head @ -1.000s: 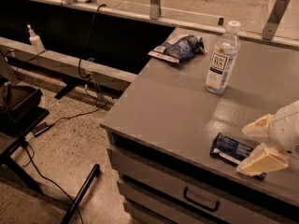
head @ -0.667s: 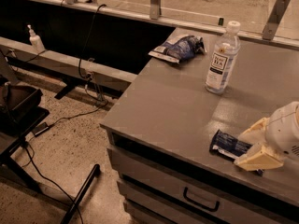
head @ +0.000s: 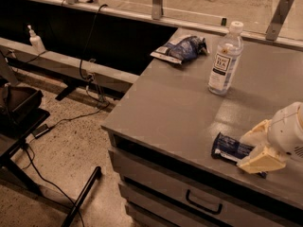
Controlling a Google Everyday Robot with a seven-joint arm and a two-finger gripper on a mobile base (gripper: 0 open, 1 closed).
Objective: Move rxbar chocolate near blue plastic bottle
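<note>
Gripper sat low over the near right part of the grey cabinet top, close to the front edge. Its white rounded body ran off the right side of the view. Two cream fingers were closed, one on the far side and one on the near side of the bar's right end. The jaws read as closed on the bar. The pads touched the wrapper.

Bar: flat, dark blue, lying on the cabinet top. Its left end stuck out to the left of the gripper, and its right tip showed just past the near finger.

Bottle: clear, with a white cap and a white label, standing upright. It was well beyond the gripper, further back on the top and a little to the left. Bar and bottle were well apart, with bare grey surface between them.

Snack bag: puffy, blue and white, lying at the far left corner of the top. It was beyond and left of the bottle, and the farthest item from the gripper.

A drawer front with a dark handle was below the gripper and to its left.

Far left of the gripper, off the cabinet, were a speckled floor with black cables, a dark stand, and a small white pump bottle on a ledge.
</note>
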